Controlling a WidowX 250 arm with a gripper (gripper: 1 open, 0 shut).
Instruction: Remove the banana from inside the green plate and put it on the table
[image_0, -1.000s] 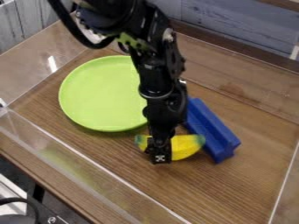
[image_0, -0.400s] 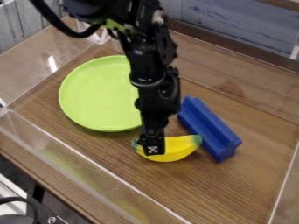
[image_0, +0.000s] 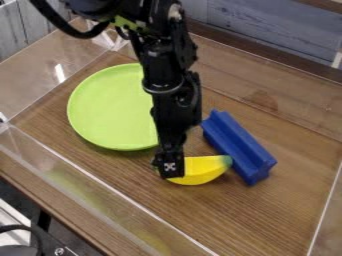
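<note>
The yellow banana (image_0: 203, 172) lies on the wood-grain table (image_0: 107, 190), just past the near rim of the green plate (image_0: 114, 105) and against the blue ridged block (image_0: 238, 146). My gripper (image_0: 170, 165) points straight down at the banana's left end. Its near finger (image_0: 168, 167) covers that tip. The jaws look open, and the banana rests on the table rather than hanging from them. Nothing lies in the plate.
Clear acrylic walls (image_0: 40, 160) border the table on the left and near sides. The arm (image_0: 160, 60) rises over the plate's right edge. Bare wood lies in front of the banana and to the right of the block.
The gripper has shifted a little left and up off the banana's middle, so more of the fruit shows to its right. Banana, block and plate stay in place.
</note>
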